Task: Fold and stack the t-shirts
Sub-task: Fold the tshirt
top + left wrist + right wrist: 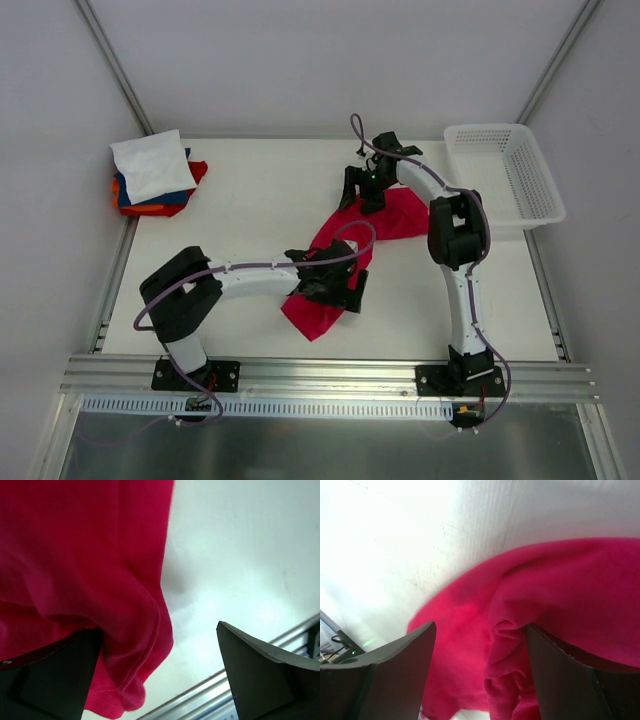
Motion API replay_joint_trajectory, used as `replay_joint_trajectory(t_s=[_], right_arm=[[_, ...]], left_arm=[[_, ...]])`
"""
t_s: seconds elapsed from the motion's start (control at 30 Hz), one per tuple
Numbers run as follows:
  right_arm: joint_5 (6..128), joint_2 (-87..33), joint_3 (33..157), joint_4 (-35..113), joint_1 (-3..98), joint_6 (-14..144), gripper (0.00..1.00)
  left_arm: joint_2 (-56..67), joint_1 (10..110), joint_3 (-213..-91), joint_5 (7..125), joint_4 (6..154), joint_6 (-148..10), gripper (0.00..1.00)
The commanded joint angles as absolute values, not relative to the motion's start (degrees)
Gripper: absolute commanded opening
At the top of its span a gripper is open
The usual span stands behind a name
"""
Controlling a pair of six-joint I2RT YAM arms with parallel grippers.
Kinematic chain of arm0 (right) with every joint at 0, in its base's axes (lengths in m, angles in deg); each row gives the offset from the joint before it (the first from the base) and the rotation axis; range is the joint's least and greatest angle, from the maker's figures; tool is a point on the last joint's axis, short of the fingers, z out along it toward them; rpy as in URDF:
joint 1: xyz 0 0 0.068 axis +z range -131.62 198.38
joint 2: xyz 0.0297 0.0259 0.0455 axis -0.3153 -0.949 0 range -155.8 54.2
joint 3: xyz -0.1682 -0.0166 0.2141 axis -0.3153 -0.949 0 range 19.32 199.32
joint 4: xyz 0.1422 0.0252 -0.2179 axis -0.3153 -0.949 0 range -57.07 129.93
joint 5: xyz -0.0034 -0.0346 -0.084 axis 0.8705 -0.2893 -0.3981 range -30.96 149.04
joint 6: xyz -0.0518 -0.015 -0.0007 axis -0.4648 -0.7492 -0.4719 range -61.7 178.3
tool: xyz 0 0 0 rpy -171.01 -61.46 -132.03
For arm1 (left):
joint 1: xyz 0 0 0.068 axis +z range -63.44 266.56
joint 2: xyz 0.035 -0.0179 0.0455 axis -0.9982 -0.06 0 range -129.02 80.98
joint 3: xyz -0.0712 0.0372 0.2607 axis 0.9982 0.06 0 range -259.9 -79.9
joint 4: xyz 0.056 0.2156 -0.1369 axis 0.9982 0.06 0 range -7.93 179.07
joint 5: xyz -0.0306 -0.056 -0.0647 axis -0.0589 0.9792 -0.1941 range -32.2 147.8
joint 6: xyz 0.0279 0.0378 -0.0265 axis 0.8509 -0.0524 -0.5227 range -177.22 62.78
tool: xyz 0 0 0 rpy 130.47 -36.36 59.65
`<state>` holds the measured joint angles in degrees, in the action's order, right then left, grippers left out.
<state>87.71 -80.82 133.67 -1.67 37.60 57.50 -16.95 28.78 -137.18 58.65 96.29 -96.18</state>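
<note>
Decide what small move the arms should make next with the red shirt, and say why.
Probably close both claws on the cloth. The red shirt lies crumpled, not folded. The left claw and right claw sit at opposite ends of it, fingers apart, a bunched fold between the right one's fingers. A pinch seems needed before it can be spread flat.

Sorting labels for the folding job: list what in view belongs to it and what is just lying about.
Belongs to the job:
crimson t-shirt, crumpled mid-table
folded t-shirt stack, far left corner

Just lying about:
white mesh basket, far right
</note>
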Motion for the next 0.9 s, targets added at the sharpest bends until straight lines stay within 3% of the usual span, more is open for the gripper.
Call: replay_joint_trajectory(t_s=[0.0,0.87], right_arm=[[90.8,-82.2,137.8,-4.4,37.8,56.0,0.76],[97.9,-89.1,148.3,-5.2,39.2,55.5,0.77]], left_arm=[[-23.8,23.5,-137.5,67.8,99.2,-100.3,0.99],[-35.8,13.0,-151.4,78.1,98.9,-103.2,0.99]])
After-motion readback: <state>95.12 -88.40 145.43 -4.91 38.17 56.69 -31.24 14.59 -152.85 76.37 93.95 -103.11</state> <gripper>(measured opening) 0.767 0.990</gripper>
